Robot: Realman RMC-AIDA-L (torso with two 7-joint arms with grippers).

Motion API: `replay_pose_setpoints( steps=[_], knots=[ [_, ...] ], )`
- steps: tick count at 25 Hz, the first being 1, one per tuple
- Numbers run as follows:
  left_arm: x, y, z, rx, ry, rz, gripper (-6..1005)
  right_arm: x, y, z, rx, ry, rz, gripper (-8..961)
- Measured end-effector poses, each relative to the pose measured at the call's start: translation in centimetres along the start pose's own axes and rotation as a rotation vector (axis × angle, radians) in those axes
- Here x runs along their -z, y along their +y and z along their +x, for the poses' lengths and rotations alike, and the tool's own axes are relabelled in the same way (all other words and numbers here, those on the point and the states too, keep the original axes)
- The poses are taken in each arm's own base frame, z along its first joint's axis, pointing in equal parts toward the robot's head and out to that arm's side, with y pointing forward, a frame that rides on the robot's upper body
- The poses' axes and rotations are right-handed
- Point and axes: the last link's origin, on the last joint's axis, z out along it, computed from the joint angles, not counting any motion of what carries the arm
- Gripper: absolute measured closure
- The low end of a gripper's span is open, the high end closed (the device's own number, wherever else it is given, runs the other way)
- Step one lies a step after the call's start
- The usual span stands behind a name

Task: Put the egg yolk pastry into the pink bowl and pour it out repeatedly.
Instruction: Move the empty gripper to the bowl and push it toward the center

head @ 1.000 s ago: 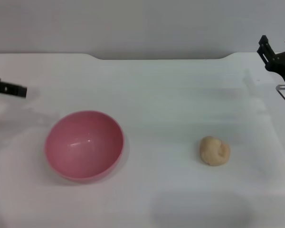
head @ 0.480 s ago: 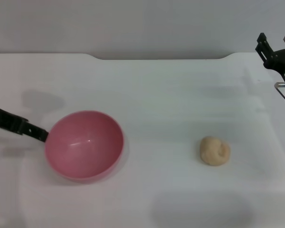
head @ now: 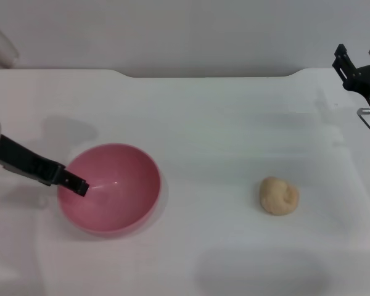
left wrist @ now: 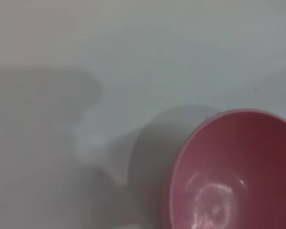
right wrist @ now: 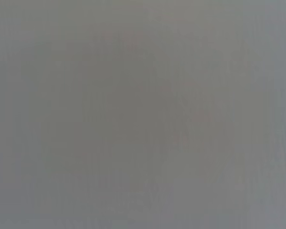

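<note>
We can't really tell if the left gripper (head: pixel 80 186) fingers are open, only one dark tip shows over the pink bowl (head: pixel 109 188) rim. The glossy bowl holds nothing. The lumpy egg yolk pastry (head: pixel 279 196) sits on the white tabletop (head: pixel 222 123), well apart. The right gripper (head: pixel 358 58) fingers are spread, holding nothing.
</note>
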Motion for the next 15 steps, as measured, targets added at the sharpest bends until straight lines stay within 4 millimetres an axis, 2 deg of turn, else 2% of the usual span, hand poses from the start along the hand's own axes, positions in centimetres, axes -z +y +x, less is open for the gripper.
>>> replay_pose_setpoints(
  steps=[8, 15],
  knots=[
    [-2.0, 0.1, 1.2, 0.005, -0.014, -0.01, 197, 0.2, -0.2, 0.1, 0.0, 0.003, 0.006, 257],
    [-3.0, 0.1, 1.1, 0.007, -0.031, -0.015, 198, 0.2, -0.4, 0.1, 0.002, 0.001, 0.011, 258]
  ],
)
